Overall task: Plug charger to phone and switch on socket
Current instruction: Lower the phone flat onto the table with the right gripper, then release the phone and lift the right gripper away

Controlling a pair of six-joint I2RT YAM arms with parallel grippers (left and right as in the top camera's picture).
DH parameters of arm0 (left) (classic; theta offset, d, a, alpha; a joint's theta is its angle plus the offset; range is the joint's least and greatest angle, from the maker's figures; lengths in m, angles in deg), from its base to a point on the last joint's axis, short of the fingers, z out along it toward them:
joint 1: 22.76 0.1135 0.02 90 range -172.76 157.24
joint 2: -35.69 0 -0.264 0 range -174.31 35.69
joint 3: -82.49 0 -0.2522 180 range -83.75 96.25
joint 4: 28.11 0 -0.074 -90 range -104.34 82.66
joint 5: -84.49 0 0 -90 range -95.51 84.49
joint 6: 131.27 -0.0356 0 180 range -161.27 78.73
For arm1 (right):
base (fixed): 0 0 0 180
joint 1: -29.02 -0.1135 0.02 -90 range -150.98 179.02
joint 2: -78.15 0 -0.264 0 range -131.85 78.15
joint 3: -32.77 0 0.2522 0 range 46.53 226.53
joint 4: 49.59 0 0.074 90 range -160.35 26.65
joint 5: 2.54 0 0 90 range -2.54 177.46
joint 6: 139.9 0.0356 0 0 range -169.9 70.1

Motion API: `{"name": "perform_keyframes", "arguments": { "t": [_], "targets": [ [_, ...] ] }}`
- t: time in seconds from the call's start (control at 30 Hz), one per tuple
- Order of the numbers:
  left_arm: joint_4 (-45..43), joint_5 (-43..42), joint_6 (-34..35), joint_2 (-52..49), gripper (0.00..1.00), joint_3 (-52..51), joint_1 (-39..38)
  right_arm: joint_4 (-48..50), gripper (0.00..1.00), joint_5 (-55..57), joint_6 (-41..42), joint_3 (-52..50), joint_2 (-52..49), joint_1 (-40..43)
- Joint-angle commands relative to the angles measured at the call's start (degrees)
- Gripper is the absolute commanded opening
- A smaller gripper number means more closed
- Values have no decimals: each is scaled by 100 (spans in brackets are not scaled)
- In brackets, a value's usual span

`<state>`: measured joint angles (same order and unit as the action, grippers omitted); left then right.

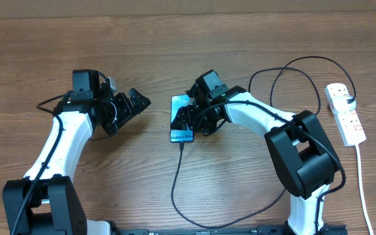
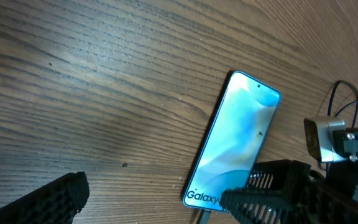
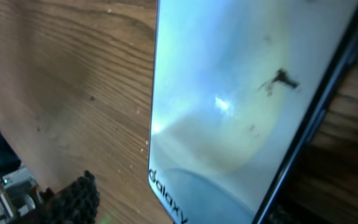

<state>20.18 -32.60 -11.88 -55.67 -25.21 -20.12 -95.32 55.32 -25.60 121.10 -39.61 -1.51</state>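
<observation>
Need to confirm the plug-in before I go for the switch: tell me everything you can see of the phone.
The phone is a slim rectangular smartphone with a dark edge and a glossy light blue-teal screen, "Galaxy" printed at its near end and a dark smudge on the glass. It lies flat, face up, near the middle of the wooden table. The charger, a thin black cable, meets its near end and looks plugged in. The right gripper hangs open over it; contact cannot be told.
</observation>
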Motion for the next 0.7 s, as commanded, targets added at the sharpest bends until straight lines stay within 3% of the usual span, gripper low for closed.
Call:
{"name": "perform_keyframes", "arguments": {
  "t": [0.0,0.27,0.43,0.67],
  "targets": [
    [-7,72,-109,57,99,33,-20,-125,78,960,181,-225,-262,22],
    [-7,72,-109,57,100,33,-20,-138,78,1032,297,-225,-262,22],
    [-7,72,-109,57,100,33,-20,-315,85,1655,852,-223,-260,22],
    [-7,72,-109,57,99,33,-20,-474,89,1978,898,-223,-260,22]
  ]
}}
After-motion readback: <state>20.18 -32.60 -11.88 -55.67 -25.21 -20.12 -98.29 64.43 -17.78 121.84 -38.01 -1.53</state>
